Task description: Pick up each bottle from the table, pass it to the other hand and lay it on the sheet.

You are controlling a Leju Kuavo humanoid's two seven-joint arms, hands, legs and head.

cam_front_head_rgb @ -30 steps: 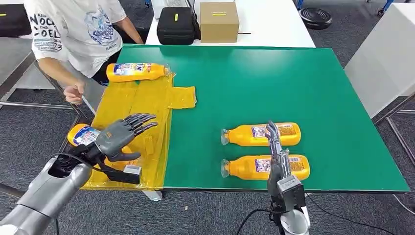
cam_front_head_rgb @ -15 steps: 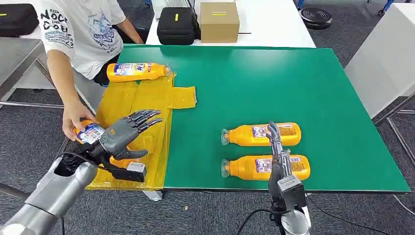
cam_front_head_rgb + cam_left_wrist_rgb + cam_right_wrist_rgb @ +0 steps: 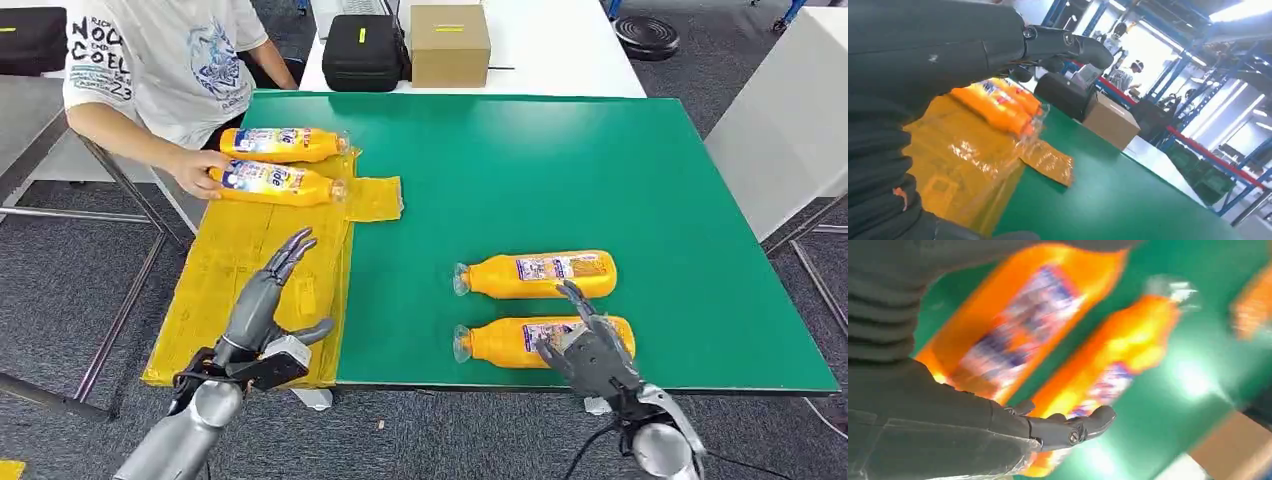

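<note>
Person's hand [image 3: 196,170] moved the dropped bottle [image 3: 275,182] up the sheet [image 3: 230,290]; left hand [image 3: 262,312] empty, fingers spread. Right hand [image 3: 590,352] open above nearest bottle [image 3: 500,342]; needs to grip it next.

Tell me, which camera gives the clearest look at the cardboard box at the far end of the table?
The head view: the cardboard box stands sharp and whole beside a black case, beyond the green table. The left wrist view shows it too, tilted. The right wrist view shows a blurred brown corner that may be the box.
</note>
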